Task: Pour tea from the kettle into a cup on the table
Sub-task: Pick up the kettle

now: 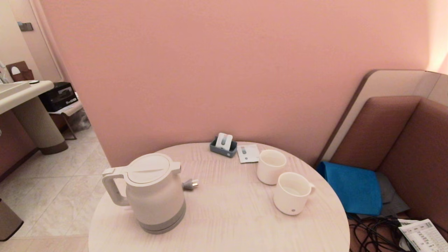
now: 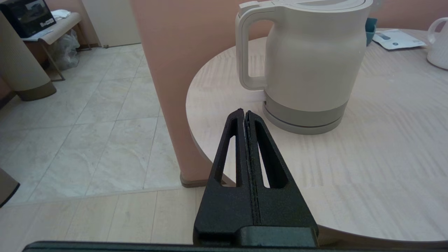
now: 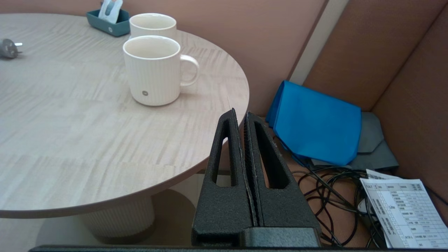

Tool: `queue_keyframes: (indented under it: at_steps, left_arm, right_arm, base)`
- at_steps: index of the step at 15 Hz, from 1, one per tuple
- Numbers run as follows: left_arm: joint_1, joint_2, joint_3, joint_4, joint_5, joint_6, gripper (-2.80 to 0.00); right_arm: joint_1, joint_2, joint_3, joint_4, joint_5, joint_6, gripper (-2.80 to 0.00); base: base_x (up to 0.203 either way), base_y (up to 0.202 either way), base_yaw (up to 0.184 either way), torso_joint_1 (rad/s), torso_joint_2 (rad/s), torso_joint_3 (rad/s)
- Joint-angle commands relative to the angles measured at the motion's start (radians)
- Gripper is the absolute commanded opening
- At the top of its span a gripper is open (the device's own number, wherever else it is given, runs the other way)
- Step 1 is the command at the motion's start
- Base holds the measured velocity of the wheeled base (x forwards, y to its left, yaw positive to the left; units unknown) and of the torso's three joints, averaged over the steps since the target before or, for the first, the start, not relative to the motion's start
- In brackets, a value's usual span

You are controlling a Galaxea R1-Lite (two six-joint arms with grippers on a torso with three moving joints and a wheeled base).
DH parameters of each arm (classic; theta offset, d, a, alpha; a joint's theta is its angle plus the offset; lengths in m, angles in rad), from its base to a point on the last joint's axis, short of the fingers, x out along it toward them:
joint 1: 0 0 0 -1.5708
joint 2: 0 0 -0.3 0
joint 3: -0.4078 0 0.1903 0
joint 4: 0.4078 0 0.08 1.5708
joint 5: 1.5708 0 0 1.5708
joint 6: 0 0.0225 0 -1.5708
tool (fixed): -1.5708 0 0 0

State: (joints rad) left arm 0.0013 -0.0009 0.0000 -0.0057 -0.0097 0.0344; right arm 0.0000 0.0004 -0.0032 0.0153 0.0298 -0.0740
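Left gripper [image 2: 245,112], fingers pressed together, is held near the kettle [image 2: 308,66]; right gripper [image 3: 239,113], likewise closed, is held beside the table [image 3: 87,140], cup [image 3: 154,70] apart.

On the table [image 1: 224,217], kettle [image 1: 154,196] left, cup [image 1: 292,193] right.

place: likely hotel room | cues: kettle [image 1: 154,192], cushioned bench [image 1: 402,140], washbasin [image 1: 21,92]
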Motion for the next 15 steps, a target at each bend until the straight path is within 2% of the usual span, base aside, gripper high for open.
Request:
queue_keyframes:
  at_steps: [1, 7, 11, 13, 15]
  left_arm:
    - [0.000, 0.001, 0.000, 0.000, 0.000, -0.002, -2.80]
    - [0.000, 0.001, 0.000, 0.000, 0.002, -0.007, -2.80]
    - [0.000, 0.001, 0.000, 0.000, 0.011, -0.011, -2.80]
    - [0.000, 0.015, -0.069, 0.008, 0.005, -0.004, -2.80]
    - [0.000, 0.130, -0.180, 0.022, -0.010, -0.005, -2.80]
  right_arm:
    - [0.000, 0.000, 0.000, 0.000, 0.001, -0.001, -2.80]
    - [0.000, 0.000, 0.000, 0.000, 0.001, -0.001, -2.80]
    - [0.000, 0.000, 0.000, 0.000, -0.005, 0.033, -2.80]
    - [0.000, 0.000, 0.000, -0.001, -0.005, 0.034, -2.80]
    - [0.000, 0.000, 0.000, 0.000, -0.005, 0.034, -2.80]
  base:
    - [0.000, 0.000, 0.000, 0.000, 0.00, 0.000]
    - [0.000, 0.000, 0.000, 0.000, 0.00, 0.000]
    - [0.000, 0.000, 0.000, 0.000, 0.00, 0.000]
    - [0.000, 0.000, 0.000, 0.000, 0.00, 0.000]
    - [0.000, 0.000, 0.000, 0.000, 0.00, 0.000]
